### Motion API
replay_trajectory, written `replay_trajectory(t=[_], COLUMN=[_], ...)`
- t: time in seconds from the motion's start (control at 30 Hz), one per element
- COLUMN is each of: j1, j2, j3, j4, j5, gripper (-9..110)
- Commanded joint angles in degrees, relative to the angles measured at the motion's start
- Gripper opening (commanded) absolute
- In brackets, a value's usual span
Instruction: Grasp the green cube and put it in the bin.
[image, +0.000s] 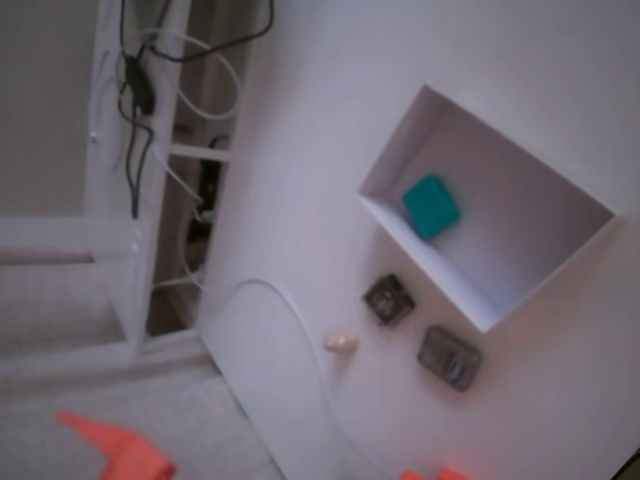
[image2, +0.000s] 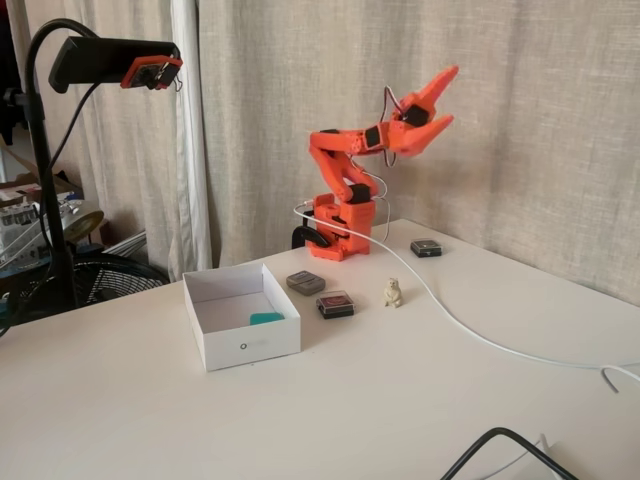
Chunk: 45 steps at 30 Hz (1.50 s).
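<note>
My claw is bright orange, like my whole arm. The green cube is plain teal-green, no pattern. The bin is white, and so is the table. Two square objects are dark grey. The little figurine is pale beige. A cable is white; the curtain is beige.

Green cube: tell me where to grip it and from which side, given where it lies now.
The green cube lies flat on the floor of the bin, close to a wall and a corner. Probably best to come straight down from above and close the jaws on its two opposite flat sides, those running away from the near wall, so neither finger jams against it. The gripper is raised and open.
</note>
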Motion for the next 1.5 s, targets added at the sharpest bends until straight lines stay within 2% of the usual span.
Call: replay_trajectory(t=[0.0,0.13,0.23,0.4,0.63,0.83,0.9,1.13,1.37,1.47], j1=[-3.8,-7.9,-10.6,-12.5,-13.9,-14.2,-14.5,-15.3,-15.3,-15.3], j2=[6.4,13.2,17.1,23.0,31.1,31.5,31.5,31.5,31.5,31.5], j3=[-4.6,-9.7,-13.5,-10.8,6.9,20.9,23.4,24.0,20.4,19.9], j4=[3.3,16.5,33.3,52.2,58.8,46.8,46.5,63.0,85.8,87.7], j5=[2.5,9.4,15.6,24.5,28.5,28.2,27.9,27.3,27.0,27.0], gripper=[38,38,38,38,38,38,38,38,37,37])
